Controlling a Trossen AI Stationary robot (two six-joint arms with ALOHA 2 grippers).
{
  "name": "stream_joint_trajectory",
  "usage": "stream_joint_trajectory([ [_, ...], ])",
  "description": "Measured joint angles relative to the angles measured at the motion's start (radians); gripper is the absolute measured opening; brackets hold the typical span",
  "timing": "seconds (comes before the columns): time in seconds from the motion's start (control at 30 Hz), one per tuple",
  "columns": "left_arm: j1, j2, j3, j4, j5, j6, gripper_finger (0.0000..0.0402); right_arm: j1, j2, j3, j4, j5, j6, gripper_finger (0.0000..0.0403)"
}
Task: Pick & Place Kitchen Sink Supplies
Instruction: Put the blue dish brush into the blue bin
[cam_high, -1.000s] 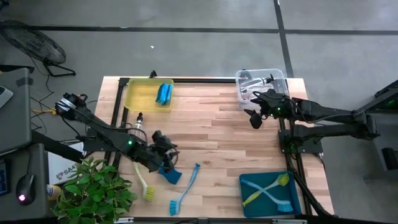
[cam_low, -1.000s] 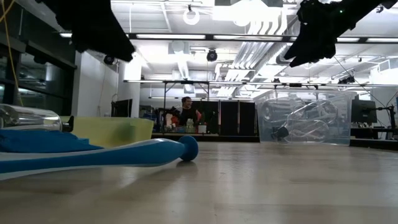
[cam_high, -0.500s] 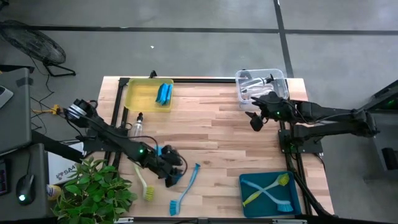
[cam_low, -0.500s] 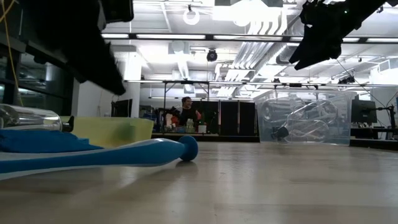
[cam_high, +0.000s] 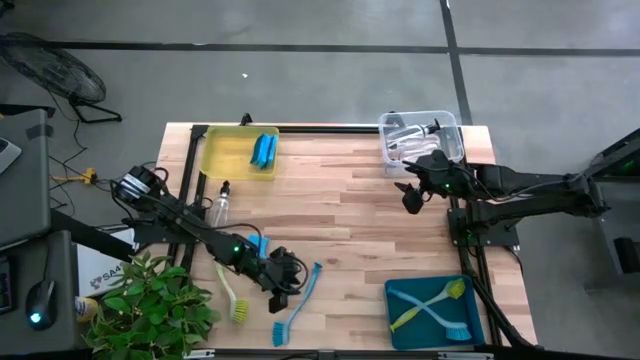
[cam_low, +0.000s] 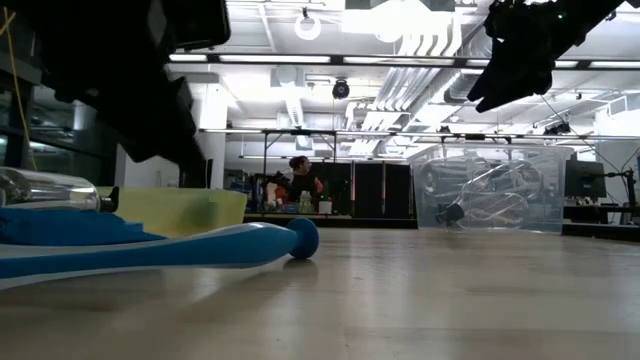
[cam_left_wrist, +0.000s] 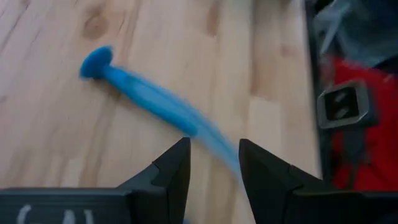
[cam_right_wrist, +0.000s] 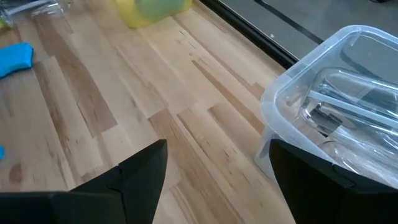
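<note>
We watched the left gripper (cam_high: 283, 284) travel, within the last second, from over the blue sponge (cam_high: 254, 244) toward the near edge, ending above the blue dish brush (cam_high: 296, 306). Its fingers were parted with nothing between them, and the wrist view showed the brush handle (cam_left_wrist: 152, 93) running straight into that gap. The sponge stayed on the table near the small clear bottle (cam_high: 221, 205), with the yellow-green brush (cam_high: 232, 293) beside them. We judged that the brush had become the next pick. The right gripper (cam_high: 410, 190) had barely moved; it hung spread wide and empty beside the clear bin (cam_high: 452, 131), which held bottles.
</note>
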Motion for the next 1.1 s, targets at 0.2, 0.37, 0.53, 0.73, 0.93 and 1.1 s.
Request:
stream_joint_trajectory([
  [0.2, 0.0, 0.004, 0.0, 0.005, -0.029, -0.105, 0.0134, 0.0, 0.0, 0.0, -0.006, 0.0, 0.012, 0.0275],
  [0.37, 0.0, 0.004, 0.0, 0.004, -0.082, -0.106, 0.0134, 0.017, 0.0, 0.0, -0.005, -0.007, 0.023, 0.0275],
  [0.53, 0.0, 0.004, 0.0, 0.003, -0.082, -0.138, 0.0134, 0.045, 0.0, 0.0, -0.006, -0.008, 0.019, 0.0275],
  [0.73, 0.0, 0.004, 0.0, 0.003, -0.074, -0.206, 0.0134, 0.066, 0.0, 0.0, -0.006, 0.019, 0.02, 0.0275],
  [0.93, 0.0, 0.007, 0.0, 0.003, -0.078, -0.283, 0.0134, 0.081, 0.0, 0.0, -0.006, 0.036, 0.027, 0.0275],
  [1.1, 0.0, 0.053, 0.049, -0.01, -0.065, -0.315, 0.0134, 0.086, 0.0, 0.0, -0.008, 0.036, 0.028, 0.0275],
])
